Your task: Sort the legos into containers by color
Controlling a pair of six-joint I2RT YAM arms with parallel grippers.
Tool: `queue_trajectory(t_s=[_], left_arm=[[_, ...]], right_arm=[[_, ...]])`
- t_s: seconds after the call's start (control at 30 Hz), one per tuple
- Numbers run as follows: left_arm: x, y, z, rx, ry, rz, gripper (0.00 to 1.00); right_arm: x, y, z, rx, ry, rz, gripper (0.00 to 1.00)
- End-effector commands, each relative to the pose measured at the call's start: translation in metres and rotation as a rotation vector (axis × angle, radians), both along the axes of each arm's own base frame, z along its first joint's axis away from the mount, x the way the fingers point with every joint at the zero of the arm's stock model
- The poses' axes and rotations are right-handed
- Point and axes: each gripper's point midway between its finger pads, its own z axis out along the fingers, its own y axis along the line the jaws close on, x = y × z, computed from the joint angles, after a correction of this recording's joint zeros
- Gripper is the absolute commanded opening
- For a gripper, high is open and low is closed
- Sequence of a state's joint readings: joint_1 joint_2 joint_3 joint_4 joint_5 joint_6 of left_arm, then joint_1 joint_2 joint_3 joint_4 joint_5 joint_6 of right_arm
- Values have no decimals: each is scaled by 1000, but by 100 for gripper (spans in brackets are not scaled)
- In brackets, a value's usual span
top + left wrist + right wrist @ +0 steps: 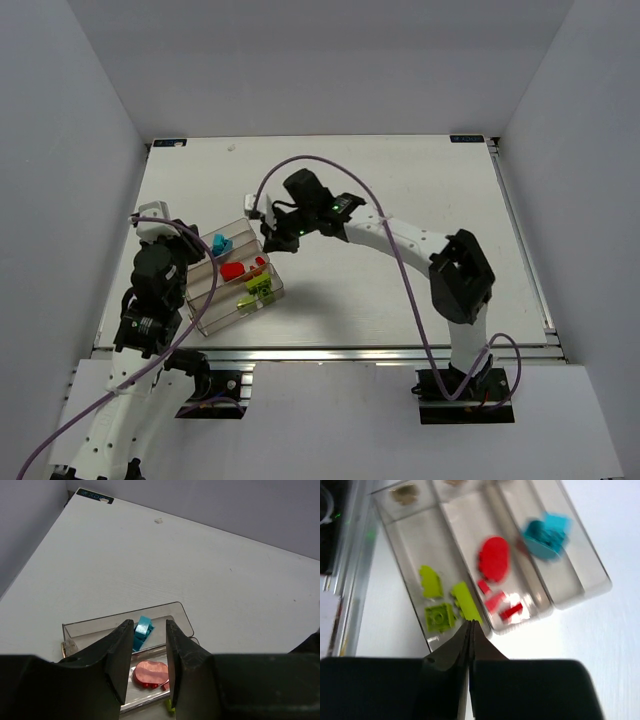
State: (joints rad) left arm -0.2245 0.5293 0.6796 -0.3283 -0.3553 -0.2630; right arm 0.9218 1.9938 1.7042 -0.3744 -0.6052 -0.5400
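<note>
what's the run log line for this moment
left gripper open over clear plastic troughs | right gripper shut, empty, by lime-green plastic bricks | red plastic bricks, cyan-blue plastic brick each in own trough

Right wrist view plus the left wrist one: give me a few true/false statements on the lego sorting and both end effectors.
1. The lime-green legos lie in one outer trough of the containers. True.
2. The cyan lego shares a trough with the red legos. False: the cyan one sits alone in the other outer trough, and the red ones fill the middle trough.
3. The right end effector is shut with nothing between its fingers. True.
4. The left end effector is clamped on a red lego. False: its jaws stand apart and empty, above the containers.
</note>
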Motion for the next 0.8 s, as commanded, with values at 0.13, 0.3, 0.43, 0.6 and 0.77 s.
queue_trajectory(t_s=[0.13, 0.3, 0.43, 0.6, 0.77], left_arm=[[1, -36, 7, 6, -52, -213, 45], [-3, -91, -2, 51, -37, -542, 81], [-10, -114, -5, 60, -37, -692, 98], [-9, -117, -10, 61, -24, -709, 98], [-7, -117, -13, 70, -16, -716, 98]], right_arm=[[106, -105, 51, 102, 85, -796, 0], [101, -185, 64, 101, 26, -971, 6], [88, -239, 58, 36, -71, -1108, 24], [65, -282, 70, 104, -214, -1142, 52], [57, -302, 76, 161, -250, -1164, 76]])
